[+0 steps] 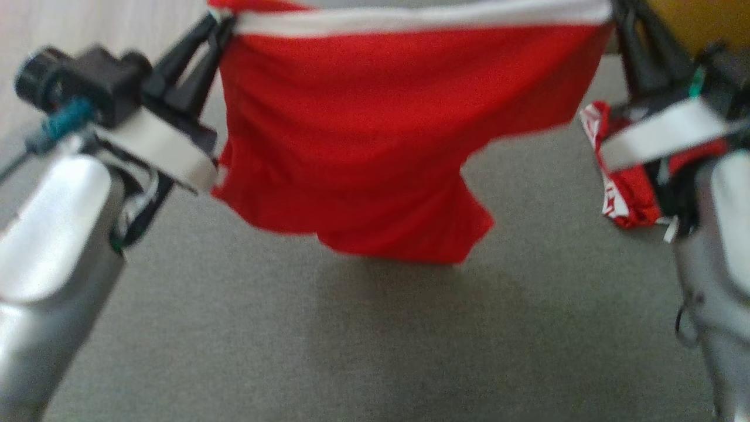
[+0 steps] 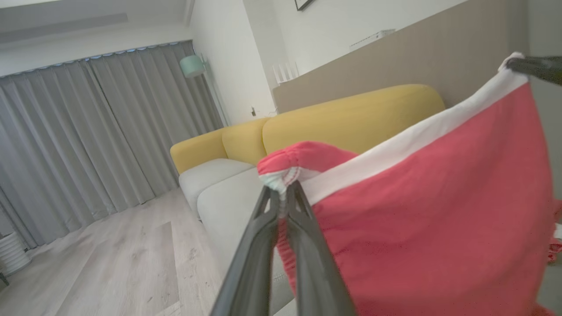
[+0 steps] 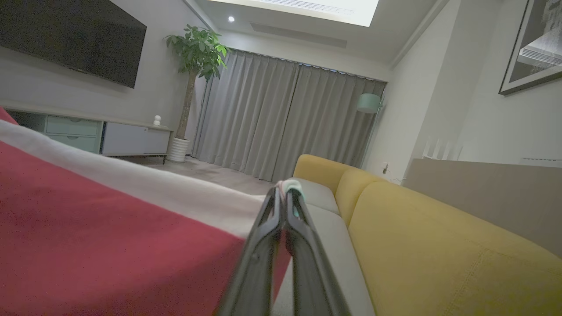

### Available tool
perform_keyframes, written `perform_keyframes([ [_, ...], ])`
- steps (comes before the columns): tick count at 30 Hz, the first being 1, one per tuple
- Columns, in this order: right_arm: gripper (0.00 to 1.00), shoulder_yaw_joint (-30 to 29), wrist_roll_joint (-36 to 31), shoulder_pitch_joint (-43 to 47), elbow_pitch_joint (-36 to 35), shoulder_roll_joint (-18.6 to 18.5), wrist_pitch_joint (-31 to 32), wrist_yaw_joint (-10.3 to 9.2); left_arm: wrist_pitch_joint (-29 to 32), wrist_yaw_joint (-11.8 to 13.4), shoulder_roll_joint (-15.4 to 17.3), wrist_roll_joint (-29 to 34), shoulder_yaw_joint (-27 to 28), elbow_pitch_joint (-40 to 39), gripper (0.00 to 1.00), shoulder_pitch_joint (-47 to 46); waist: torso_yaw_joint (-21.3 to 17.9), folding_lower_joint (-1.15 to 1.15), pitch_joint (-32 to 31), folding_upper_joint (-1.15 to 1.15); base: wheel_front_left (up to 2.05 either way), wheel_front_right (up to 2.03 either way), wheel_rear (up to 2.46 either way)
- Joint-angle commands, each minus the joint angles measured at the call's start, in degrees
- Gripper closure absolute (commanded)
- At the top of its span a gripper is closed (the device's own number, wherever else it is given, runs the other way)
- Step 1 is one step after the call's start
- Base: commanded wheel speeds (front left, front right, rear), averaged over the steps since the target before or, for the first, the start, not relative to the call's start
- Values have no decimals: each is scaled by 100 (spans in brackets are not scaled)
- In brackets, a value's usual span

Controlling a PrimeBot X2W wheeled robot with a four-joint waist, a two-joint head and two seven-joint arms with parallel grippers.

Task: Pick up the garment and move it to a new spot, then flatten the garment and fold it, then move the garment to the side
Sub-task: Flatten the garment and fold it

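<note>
Garment (image 1: 351,135) is held stretched across the upper frame, left gripper (image 1: 221,28) and right gripper (image 1: 618,23) each clamped on a top corner, so that it hangs flat for spreading.

L hand (image 1: 221,26) & R hand (image 1: 618,14) pinched shut, held apart.

Yellow-backed sofa (image 3: 439,245) with pale grey seat cushions (image 2: 210,175), set along a beige wall panel (image 2: 439,52). Grey curtains (image 3: 285,118) drawn, full height. Mint-shaded floor lamp (image 3: 368,103) beside them, at the sofa's far end. Dark television (image 3: 70,39) on the wall above a low cabinet (image 3: 131,138). Potted plant (image 3: 197,52) between cabinet and curtains. Framed picture (image 3: 531,48) high on the sofa-side wall. Pale wood floor (image 2: 109,254).
</note>
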Motion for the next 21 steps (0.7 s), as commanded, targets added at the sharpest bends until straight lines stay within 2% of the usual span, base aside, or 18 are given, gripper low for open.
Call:
perform_keyframes([
  [1, 100, 148, 80, -814, 25, -70, 6, 39, 33, -47, 215, -35, 243, 103, 100, -821, -59, 0, 601, 0, 0, 0, 0],
  [6, 100, 558, 136, -2328, 1088, -216, -53, 39, -134, -122, 154, -22, 97, 1121, 100, -2159, -82, 0, 1409, 0, 0, 0, 0],
  [9, 100, 685, 100, -3361, 1885, -187, -307, 39, -650, -132, 10, -63, 118, 1731, 100, -3036, -83, 0, 1805, 0, 0, 0, 0],
  [13, 100, 499, -61, -4344, 2991, -47, -782, 39, -1368, -134, -174, -47, -99, 2542, 100, -3910, -2, 0, 2044, 0, 0, 0, 0],
  [18, 100, 381, -454, -4696, 3963, 172, -1323, 39, -1744, -135, -426, -112, -270, 3121, 100, -4134, 93, 0, 2137, 0, 0, 0, 0],
  [21, 100, 471, -536, -4393, 4392, 288, -1445, 39, -1753, -135, -550, -157, -167, 2892, 100, -3721, 152, 0, 2099, 0, 0, 0, 0],
])
